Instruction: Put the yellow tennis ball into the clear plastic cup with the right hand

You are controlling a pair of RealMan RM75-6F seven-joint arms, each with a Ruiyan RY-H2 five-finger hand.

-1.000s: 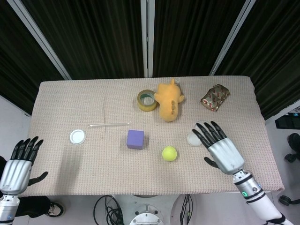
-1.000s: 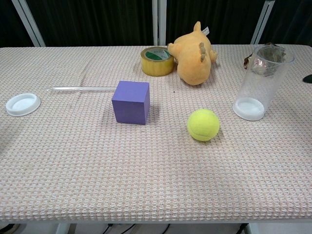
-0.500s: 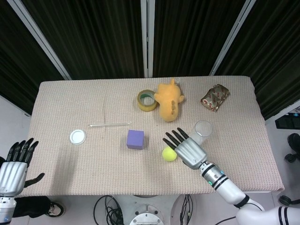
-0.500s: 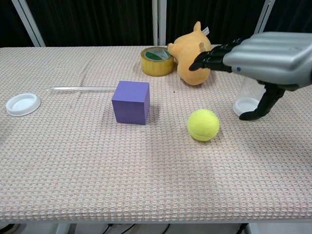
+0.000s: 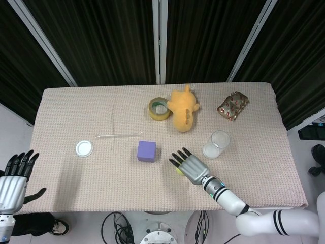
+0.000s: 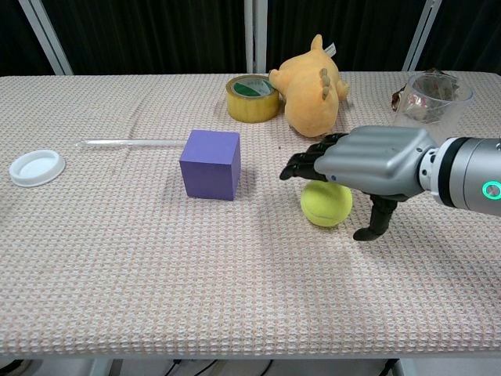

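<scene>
The left hand hangs off the table's near-left corner, fingers apart, holding nothing. Toward the middle, the yellow tennis ball sits on the cloth, just right of the purple cube. The right hand lies palm-down over the ball, fingers spread and thumb hanging beside it, not yet closed around it. Further right, the clear plastic cup stands upright and empty. Judging by this, 0 of the task's steps are done: grasp, lift, carry and drop all remain.

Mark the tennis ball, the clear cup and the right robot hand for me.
tennis ball (image 6: 322,207): chest view, lower front of the ball, below the palm.
clear cup (image 5: 220,138): head view, its open rim.
right robot hand (image 6: 368,160): chest view, back of the palm.
</scene>
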